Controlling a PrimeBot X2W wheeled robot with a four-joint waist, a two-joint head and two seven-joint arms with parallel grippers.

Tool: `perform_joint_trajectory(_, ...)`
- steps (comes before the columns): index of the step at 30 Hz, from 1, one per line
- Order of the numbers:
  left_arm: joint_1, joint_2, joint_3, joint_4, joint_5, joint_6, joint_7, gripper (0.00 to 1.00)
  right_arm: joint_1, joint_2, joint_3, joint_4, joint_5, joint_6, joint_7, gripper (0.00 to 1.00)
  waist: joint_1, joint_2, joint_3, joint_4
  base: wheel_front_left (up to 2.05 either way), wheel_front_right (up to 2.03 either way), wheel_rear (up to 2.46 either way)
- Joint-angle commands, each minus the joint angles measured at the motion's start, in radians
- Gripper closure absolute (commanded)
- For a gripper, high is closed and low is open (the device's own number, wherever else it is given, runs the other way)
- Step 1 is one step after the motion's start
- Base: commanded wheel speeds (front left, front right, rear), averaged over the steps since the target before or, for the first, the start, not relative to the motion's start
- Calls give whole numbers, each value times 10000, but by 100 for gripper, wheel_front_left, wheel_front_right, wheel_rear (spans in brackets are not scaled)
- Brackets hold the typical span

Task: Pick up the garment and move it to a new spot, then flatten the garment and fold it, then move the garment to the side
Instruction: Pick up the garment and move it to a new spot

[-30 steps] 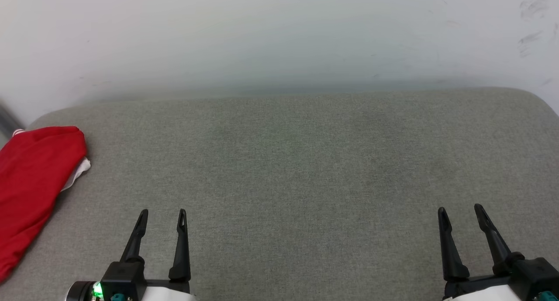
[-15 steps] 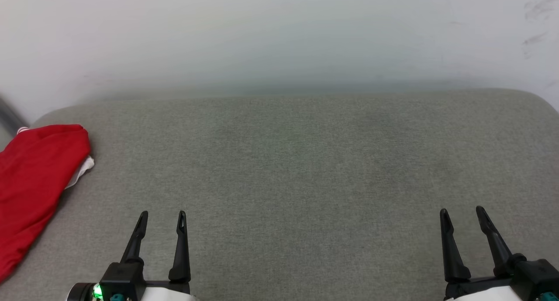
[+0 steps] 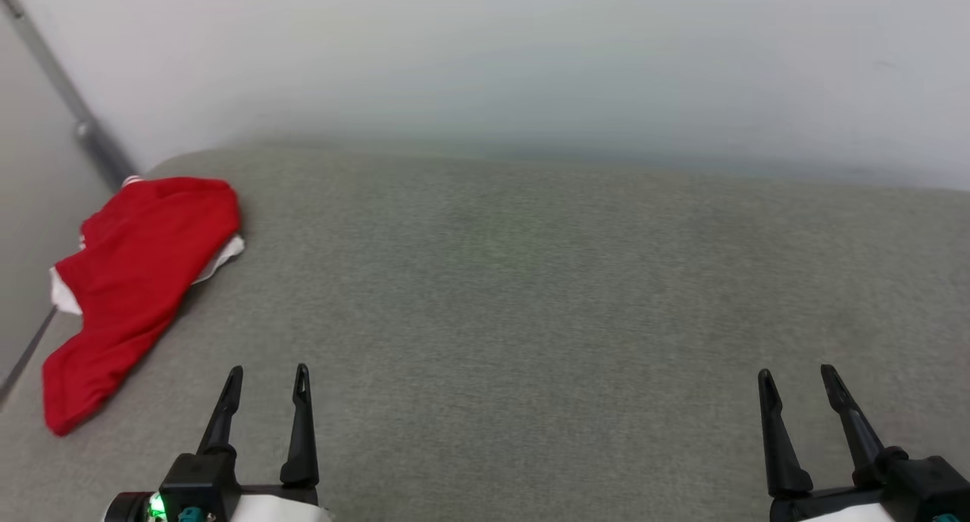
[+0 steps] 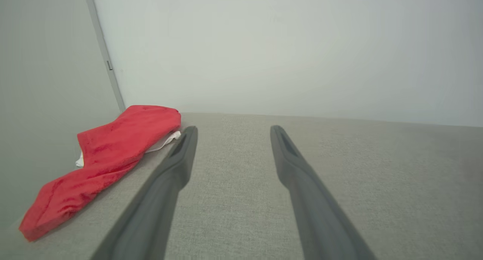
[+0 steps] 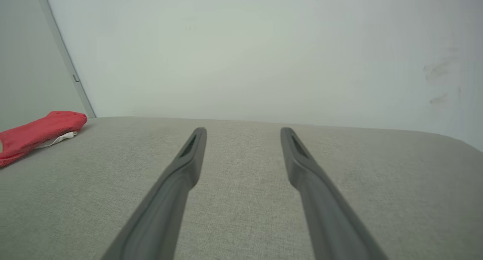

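With our left gripper (image 3: 265, 372) and right gripper (image 3: 796, 374) both spread and empty, we should reach for the shirt (image 3: 144, 279) bunched at the left edge of the cushion (image 3: 530, 317) (pinching a thick fold).

Open cushion (image 3: 530, 295) beside garment (image 3: 136, 264); wall (image 3: 485, 52) behind

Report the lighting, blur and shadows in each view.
Head view: soft, even light, no glare; the garment casts a faint shadow on the grey cushion. Left wrist view: left gripper's fingers blur near the lens, garment sharper. Right wrist view: right gripper's fingers blur likewise; wall scuffs visible.
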Motion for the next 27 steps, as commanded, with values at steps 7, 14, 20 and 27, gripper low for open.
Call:
perform_joint_trajectory(7, -148, -7, 238, 162, 3, -23, -25, 0, 154, -9, 59, -53, -67, -1, -24, 0, -2, 0, -22, 1421, 0, 0, 0)
perform_joint_trajectory(14, -127, -7, 401, 261, -51, -20, -27, 0, 224, -9, 168, -85, -83, -3, -24, 0, -2, 0, -38, 2365, 0, 0, 0)
perform_joint_trajectory(20, -183, -8, 504, 285, -76, -10, -25, 0, 162, -9, 220, -115, -124, -3, -24, 0, -2, 0, 68, 2974, 0, 0, 0)
perform_joint_trajectory(27, -146, -8, 694, 348, -176, 42, -27, 0, 36, -9, 263, -86, -190, -3, -24, 0, -2, 0, 174, 3474, 0, 0, 0)
